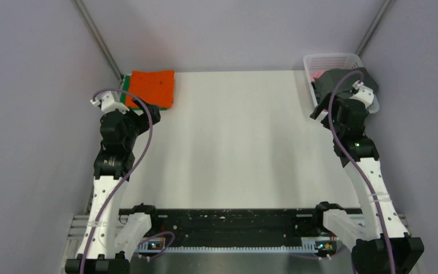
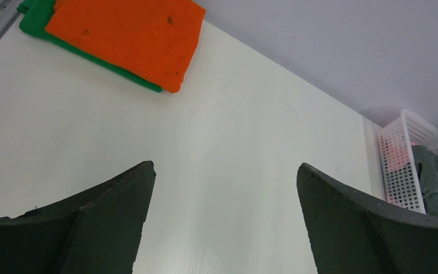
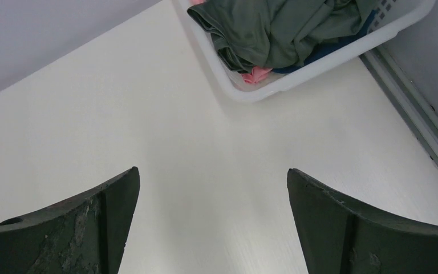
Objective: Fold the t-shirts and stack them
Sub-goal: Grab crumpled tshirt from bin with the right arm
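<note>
A folded orange t-shirt (image 1: 154, 87) lies on a folded green t-shirt (image 1: 126, 85) at the table's back left corner; both show in the left wrist view, orange (image 2: 128, 34) on green (image 2: 34, 20). A crumpled dark grey t-shirt (image 1: 333, 83) fills the white lattice basket (image 1: 331, 60) at the back right. In the right wrist view the dark grey shirt (image 3: 285, 28) covers a pink shirt (image 3: 255, 75) and a navy shirt (image 3: 325, 51). My left gripper (image 1: 151, 114) (image 2: 225, 165) is open and empty, just in front of the stack. My right gripper (image 1: 318, 111) (image 3: 212, 170) is open and empty above bare table, beside the basket.
The basket (image 3: 319, 71) stands at the table's back right edge, with its lattice side in the left wrist view (image 2: 402, 165). Grey walls enclose the table on three sides. A metal rail (image 3: 416, 114) runs along the right edge. The white table (image 1: 234, 142) lies between the arms.
</note>
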You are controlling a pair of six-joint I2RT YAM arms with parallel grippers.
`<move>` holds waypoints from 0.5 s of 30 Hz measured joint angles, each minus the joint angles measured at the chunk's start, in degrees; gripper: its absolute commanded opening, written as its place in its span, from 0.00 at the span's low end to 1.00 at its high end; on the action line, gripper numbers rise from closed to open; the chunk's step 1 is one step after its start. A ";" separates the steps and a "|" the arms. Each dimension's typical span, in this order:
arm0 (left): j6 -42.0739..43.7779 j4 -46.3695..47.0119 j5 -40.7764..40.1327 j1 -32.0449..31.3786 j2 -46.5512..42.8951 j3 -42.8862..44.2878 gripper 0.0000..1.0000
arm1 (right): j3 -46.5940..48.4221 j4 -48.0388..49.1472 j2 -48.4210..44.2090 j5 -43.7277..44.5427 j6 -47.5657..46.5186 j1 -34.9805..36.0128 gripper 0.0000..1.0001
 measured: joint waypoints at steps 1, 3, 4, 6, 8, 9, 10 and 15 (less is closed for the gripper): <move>-0.15 -0.37 -0.15 0.00 0.00 -0.07 0.99 | -0.22 -0.26 0.00 -0.26 -0.46 0.00 0.99; -0.39 -0.85 -0.61 0.00 -0.02 -0.07 0.99 | -0.24 0.44 0.15 -0.96 -1.99 0.00 0.99; -0.55 -0.96 -0.83 0.00 -0.07 -0.07 0.99 | -0.15 1.29 0.48 -0.92 -2.89 0.00 0.99; -0.76 -1.20 -1.22 0.00 -0.07 -0.07 0.99 | 1.25 1.70 2.71 0.20 -3.96 -0.04 0.99; -0.83 -1.46 -1.62 0.00 0.00 -0.07 0.99 | 6.21 0.74 7.89 0.92 -4.50 -0.83 0.99; -0.92 -1.46 -1.92 0.00 0.13 -0.07 0.99 | 10.05 0.66 12.13 0.61 -4.92 -1.90 0.99; -0.96 -1.53 -2.25 0.00 0.35 -0.07 0.99 | 13.92 0.98 16.55 0.04 -5.33 -3.26 0.99; -1.27 -2.95 -4.26 0.00 2.38 -0.07 0.99 | 30.42 0.59 35.52 0.63 -5.95 -9.40 0.95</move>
